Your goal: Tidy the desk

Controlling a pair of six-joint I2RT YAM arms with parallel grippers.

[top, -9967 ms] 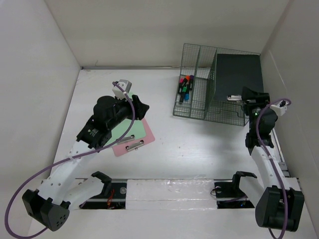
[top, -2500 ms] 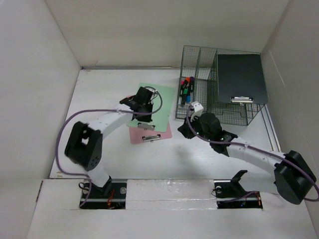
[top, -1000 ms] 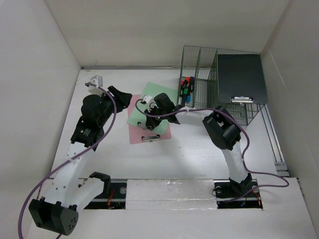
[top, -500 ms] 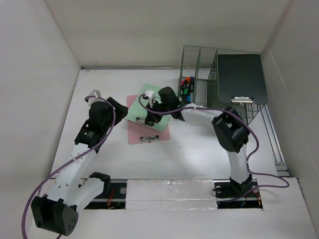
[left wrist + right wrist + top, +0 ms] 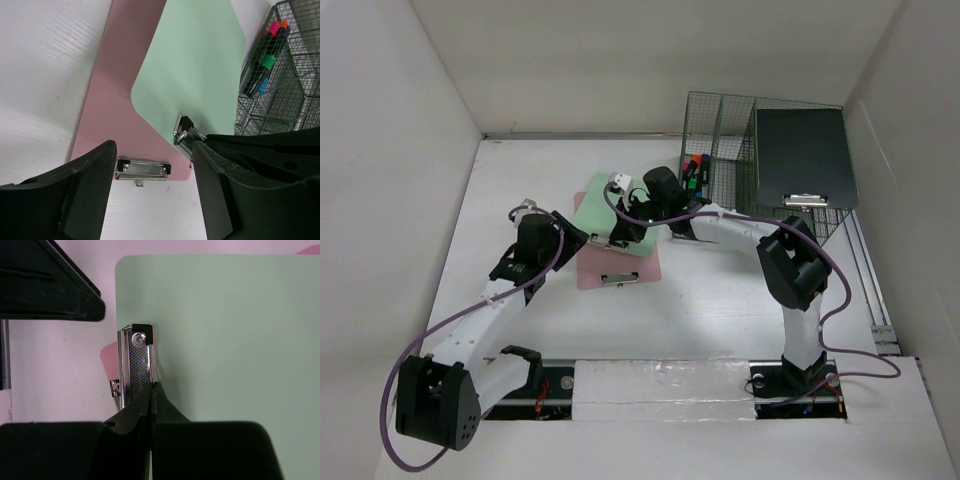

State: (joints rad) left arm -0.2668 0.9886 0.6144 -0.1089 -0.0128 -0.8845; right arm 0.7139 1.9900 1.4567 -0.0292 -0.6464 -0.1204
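Item: desk-tidying, sorting of clipboards in hand. Counter (image 5: 720, 290): white, flat, spread beneath both arms between upright white walls, carrying all listed below. Green clipboard (image 5: 603, 208): near the counter's middle, overlapping the far part of a pink clipboard (image 5: 620, 268), its metal clip (image 5: 137, 367) toward the near side; whether it rested on the pink board or hung just above it could not be told. Right claw (image 5: 152, 389): reached across to the left, fingers closed together on the green clipboard's edge, touching the side of the clip. Left claw (image 5: 152, 146): fingers spread wide and holding nothing, poised just beside the pink clipboard's left edge, both boards visible between the fingers in the wrist view. Wire rack (image 5: 720, 130): green mesh, far right of the counter; markers (image 5: 692, 175) in a left compartment, a dark clipboard (image 5: 800, 155) leaning in the wide right one. Step judged: the green board taken up for filing in the rack, with the pink one left to follow. Next move, as judged: lift the green board free of the pink, carry it right to the wide compartment, turn it upright and keep its clip from catching on the mesh; a thin edge grip may let the board swing or slip.
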